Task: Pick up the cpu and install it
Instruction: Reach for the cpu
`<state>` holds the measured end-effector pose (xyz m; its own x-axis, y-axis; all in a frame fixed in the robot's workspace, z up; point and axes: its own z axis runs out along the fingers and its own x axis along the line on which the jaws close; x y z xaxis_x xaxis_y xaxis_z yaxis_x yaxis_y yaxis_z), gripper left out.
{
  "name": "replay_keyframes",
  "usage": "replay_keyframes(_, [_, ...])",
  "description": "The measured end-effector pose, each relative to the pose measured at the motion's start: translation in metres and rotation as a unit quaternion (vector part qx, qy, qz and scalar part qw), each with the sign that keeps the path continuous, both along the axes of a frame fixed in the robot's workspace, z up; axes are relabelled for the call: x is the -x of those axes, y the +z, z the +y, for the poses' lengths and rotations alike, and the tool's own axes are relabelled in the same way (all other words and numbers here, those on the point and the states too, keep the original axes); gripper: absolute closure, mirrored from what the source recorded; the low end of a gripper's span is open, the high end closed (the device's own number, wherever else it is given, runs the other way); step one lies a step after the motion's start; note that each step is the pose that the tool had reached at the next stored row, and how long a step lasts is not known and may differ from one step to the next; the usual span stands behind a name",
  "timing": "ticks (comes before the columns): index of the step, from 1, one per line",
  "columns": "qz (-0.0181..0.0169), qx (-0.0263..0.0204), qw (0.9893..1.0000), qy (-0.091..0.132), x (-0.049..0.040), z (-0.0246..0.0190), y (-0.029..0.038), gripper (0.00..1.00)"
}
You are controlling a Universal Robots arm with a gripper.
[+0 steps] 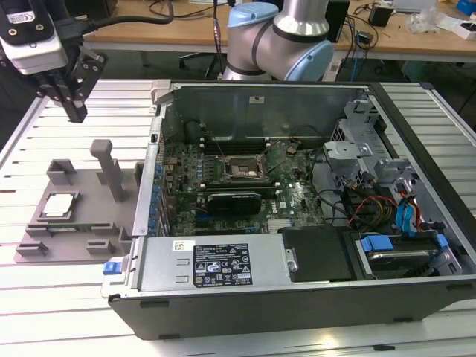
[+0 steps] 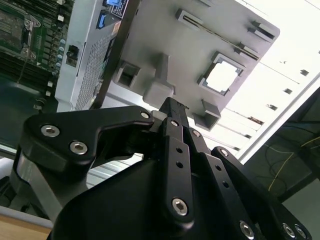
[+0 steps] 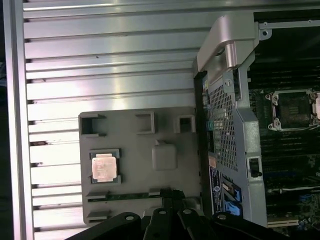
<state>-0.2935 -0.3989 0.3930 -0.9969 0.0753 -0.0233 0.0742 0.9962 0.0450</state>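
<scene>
The cpu [image 1: 59,206] is a small silvery square lying flat in a recess of the grey fixture tray [image 1: 82,238], at the exterior view's left beside the open computer case [image 1: 297,290]. Both wrist views show the cpu [image 2: 222,76] [image 3: 105,166] in its tray pocket [image 2: 165,45] [image 3: 135,150]. My gripper [image 1: 76,114] hangs high above the tray's far end, well clear of the chip, with its black fingers closed together on nothing [image 2: 172,106] [image 3: 167,192]. The black socket frame [image 1: 238,169] [image 3: 295,110] on the motherboard stands empty.
The tray has a tall grey post [image 1: 110,167] and several raised blocks around the chip. The case's side wall [image 1: 149,178] rises between tray and motherboard. Cables, a drive cage [image 1: 387,186] and a black cooler [image 1: 234,199] crowd the case. The slatted metal table [image 1: 67,297] runs underneath.
</scene>
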Motion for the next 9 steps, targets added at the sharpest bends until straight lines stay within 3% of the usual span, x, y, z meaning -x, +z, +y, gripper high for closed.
replay_keyframes(9, [0.0000,0.0000,1.0000,0.000,0.0103,0.0000,-0.0001,0.89])
